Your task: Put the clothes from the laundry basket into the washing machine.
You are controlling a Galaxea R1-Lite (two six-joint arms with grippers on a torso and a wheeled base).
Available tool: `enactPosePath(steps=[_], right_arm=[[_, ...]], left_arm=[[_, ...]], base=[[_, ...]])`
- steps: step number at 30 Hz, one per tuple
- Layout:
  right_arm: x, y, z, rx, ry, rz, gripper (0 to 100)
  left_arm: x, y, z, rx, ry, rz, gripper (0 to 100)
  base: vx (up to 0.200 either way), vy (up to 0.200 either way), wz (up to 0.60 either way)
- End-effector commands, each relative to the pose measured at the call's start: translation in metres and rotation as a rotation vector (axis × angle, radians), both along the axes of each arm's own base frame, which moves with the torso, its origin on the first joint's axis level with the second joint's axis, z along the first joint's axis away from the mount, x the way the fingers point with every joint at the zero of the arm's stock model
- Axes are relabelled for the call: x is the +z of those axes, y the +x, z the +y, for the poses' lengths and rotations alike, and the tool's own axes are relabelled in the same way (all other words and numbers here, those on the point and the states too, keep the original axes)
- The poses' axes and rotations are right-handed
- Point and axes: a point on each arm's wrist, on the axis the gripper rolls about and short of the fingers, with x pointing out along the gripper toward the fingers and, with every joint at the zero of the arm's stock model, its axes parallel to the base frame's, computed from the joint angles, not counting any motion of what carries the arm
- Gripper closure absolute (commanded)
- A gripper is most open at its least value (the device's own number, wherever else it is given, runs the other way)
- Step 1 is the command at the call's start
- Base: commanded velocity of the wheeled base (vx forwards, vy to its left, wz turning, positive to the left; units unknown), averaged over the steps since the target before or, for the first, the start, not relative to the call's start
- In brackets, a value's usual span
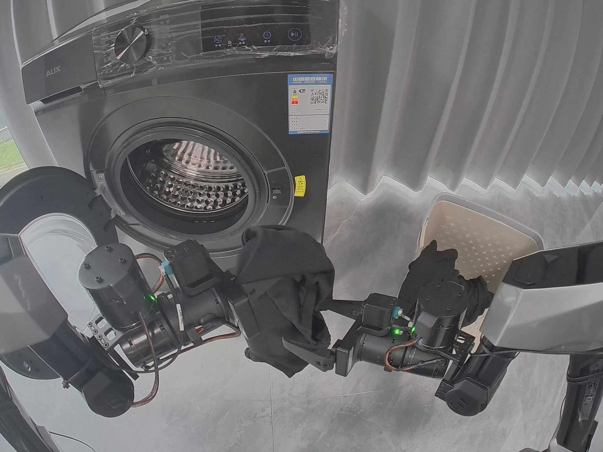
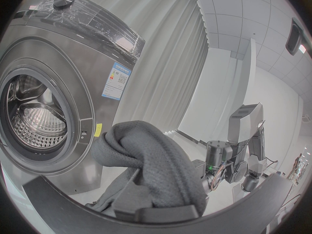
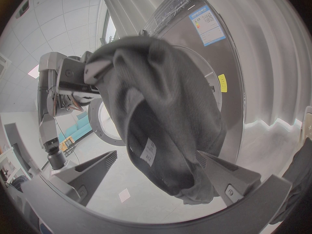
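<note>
A dark grey garment [image 1: 282, 284] hangs in front of the washing machine [image 1: 188, 95], just below and to the right of its open drum [image 1: 191, 177]. My left gripper [image 2: 156, 208] is shut on the garment's upper part, and the cloth drapes over its fingers. My right gripper [image 3: 154, 156] stands open around the garment's lower end, with the cloth brushing one finger [image 3: 224, 176]. The cream laundry basket [image 1: 483, 240] sits on the floor at the right. Another dark garment [image 1: 433, 268] lies over its near rim, behind my right arm.
The machine's round door [image 1: 50, 221] is swung open to the left, beside my left arm. White curtains [image 1: 471, 76] hang behind the basket. Bare grey floor [image 1: 364, 233] lies between machine and basket.
</note>
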Motion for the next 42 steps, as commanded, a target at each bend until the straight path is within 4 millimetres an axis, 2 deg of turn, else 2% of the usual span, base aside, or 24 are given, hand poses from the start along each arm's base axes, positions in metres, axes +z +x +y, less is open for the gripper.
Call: enactPosePath(steps=[1, 11, 20, 21, 27, 32, 37, 42], right_arm=[[-0.015, 0.009, 0.011, -0.013, -0.007, 0.007, 0], [-0.017, 0.025, 0.028, -0.043, 0.03, -0.032, 0], [-0.025, 0.02, 0.039, -0.018, 0.025, -0.024, 0], [-0.025, 0.02, 0.039, -0.02, 0.026, -0.023, 100], [-0.026, 0.016, 0.042, -0.008, 0.024, -0.019, 100], [-0.022, 0.0, 0.044, 0.024, 0.013, -0.006, 100], [-0.005, -0.025, 0.038, 0.063, 0.008, 0.0, 100], [0.009, -0.039, 0.031, 0.081, 0.014, -0.004, 100]], left_arm=[[0.003, -0.001, -0.002, -0.005, -0.008, -0.009, 100], [0.003, 0.0, -0.004, -0.007, -0.01, -0.012, 100], [0.004, -0.001, -0.006, -0.008, -0.014, -0.014, 100], [0.004, -0.001, -0.005, -0.007, -0.016, -0.014, 100], [0.005, -0.001, -0.005, -0.008, -0.021, -0.009, 100], [0.005, 0.004, -0.005, 0.002, -0.026, -0.008, 100], [0.001, 0.02, -0.008, 0.073, -0.047, 0.007, 100], [-0.009, 0.033, -0.008, 0.107, -0.039, 0.026, 100]], base=[[0.0, 0.0, 0.0], [0.0, 0.0, 0.0], [0.0, 0.0, 0.0], [0.0, 0.0, 0.0], [0.0, 0.0, 0.0], [0.0, 0.0, 0.0], [0.0, 0.0, 0.0], [0.0, 0.0, 0.0]])
